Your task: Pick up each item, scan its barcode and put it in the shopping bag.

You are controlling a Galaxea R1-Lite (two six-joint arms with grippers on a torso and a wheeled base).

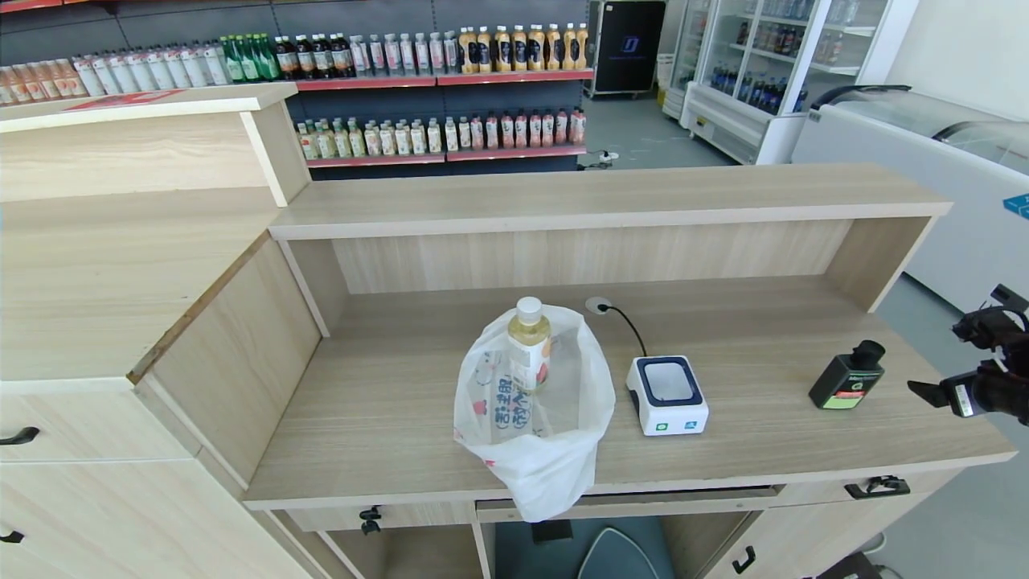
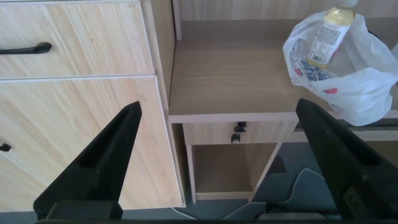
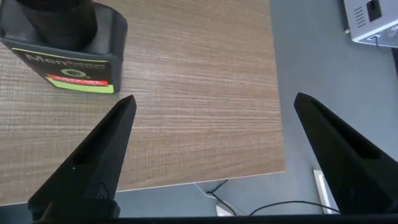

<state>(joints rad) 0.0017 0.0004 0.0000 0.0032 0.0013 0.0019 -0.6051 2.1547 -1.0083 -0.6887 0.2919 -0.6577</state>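
Note:
A white plastic shopping bag [image 1: 530, 410] stands open on the wooden counter [image 1: 386, 402], hanging slightly over its front edge. In it a yellow drink bottle [image 1: 529, 342] with a white cap stands upright. To its right lies the white barcode scanner [image 1: 667, 394], window facing up. Further right stands a dark green flask-shaped bottle [image 1: 846, 376] with a black cap. My right gripper [image 1: 957, 358] hovers open just past the counter's right end, near that dark bottle [image 3: 62, 50]. My left gripper [image 2: 219, 104] is open, in front of the counter's left part, facing its front edge, with the bag [image 2: 348, 68] and bottle [image 2: 329, 34] off to the right.
The counter has a raised back shelf [image 1: 603, 197] and side walls. A taller cabinet with drawers [image 2: 74, 43] flanks it on the left. The scanner's cable [image 1: 623, 322] runs to a hole in the counter top. Drink shelves and freezers stand behind.

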